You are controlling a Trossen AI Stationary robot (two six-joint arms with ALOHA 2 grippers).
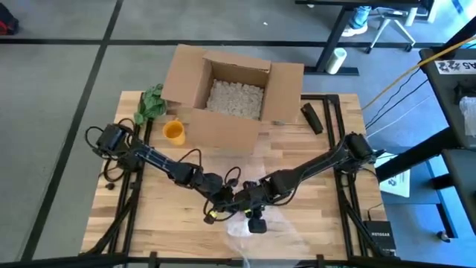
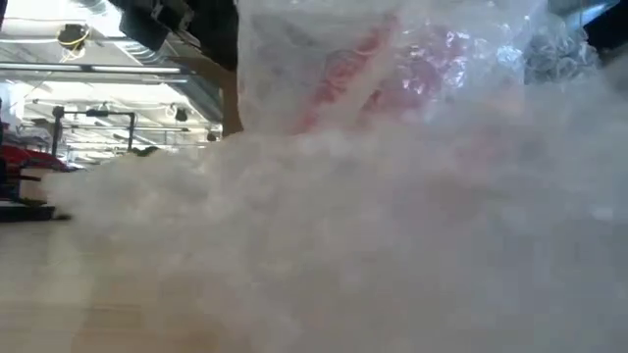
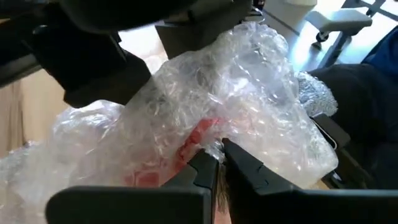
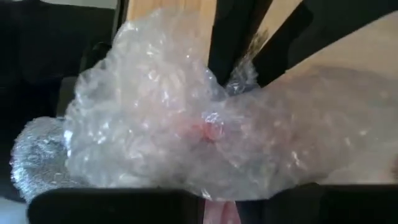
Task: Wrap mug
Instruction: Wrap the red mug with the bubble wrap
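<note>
Mug, a reddish shape seen only through clear bubble wrap, sits near the middle of the table's front edge, where both arms meet over the bundle. In the left wrist view the left end effector has its fingers nearly together, pinching a fold of the wrap right against the red shape. The right end effector is pressed into the same bundle from the other side; whether its fingers are closed on the plastic I cannot tell.

The main risk, as I judge it, is that the wrap springs open: it looks loosely gathered, and if either arm lets go or pulls away before the loose sheet is tucked, the folds could unroll. A pull on the film alone could also tip or drag the mug towards the front edge. With the two arms so close, they could knock each other.

Behind them, at the table's back edge, an open cardboard box holds pale packing filler. Just in front of its left side stands a small orange cup; what it holds I cannot tell.
</note>
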